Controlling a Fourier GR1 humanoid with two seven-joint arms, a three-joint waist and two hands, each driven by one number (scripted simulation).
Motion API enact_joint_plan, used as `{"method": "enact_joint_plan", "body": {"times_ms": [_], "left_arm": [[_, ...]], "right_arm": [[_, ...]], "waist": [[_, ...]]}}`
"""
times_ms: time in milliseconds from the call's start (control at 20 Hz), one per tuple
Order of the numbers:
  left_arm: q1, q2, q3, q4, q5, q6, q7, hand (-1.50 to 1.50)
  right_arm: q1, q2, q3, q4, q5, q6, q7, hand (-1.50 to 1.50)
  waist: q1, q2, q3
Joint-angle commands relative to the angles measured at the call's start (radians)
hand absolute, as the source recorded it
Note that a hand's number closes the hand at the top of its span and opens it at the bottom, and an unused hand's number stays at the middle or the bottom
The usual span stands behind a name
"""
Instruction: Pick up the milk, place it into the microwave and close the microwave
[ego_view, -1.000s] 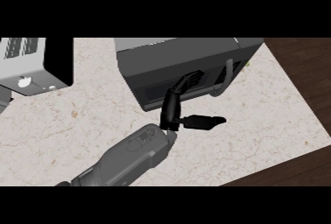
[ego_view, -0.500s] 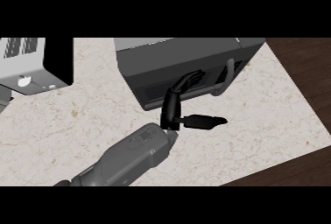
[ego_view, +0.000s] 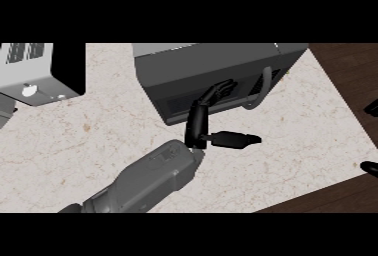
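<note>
Just one left hand (ego_view: 197, 125), fingers straight, touches the single microwave (ego_view: 214, 70) front.

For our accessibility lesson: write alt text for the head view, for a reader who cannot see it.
The robot's left hand, at the end of a grey forearm, rests its fingers on the front of a dark grey microwave beside its handle, on a pale stone counter. No milk shows; a silver appliance sits upper left.
</note>
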Motion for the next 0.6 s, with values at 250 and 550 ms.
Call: {"method": "enact_joint_plan", "body": {"times_ms": [250, 550], "left_arm": [[-0.069, 0.0, 0.061, 0.08, 0.058, 0.016, -0.018, -1.5], [-0.061, 0.0, 0.052, 0.105, 0.074, 0.004, -0.049, -1.5]], "right_arm": [[-0.046, -0.007, -0.003, 0.088, -0.117, 0.069, 0.045, -1.5], [-0.078, -0.034, -0.019, 0.145, -0.166, 0.112, 0.058, -1.5]], "waist": [[-0.014, 0.006, -0.004], [-0.008, 0.011, -0.002]]}}
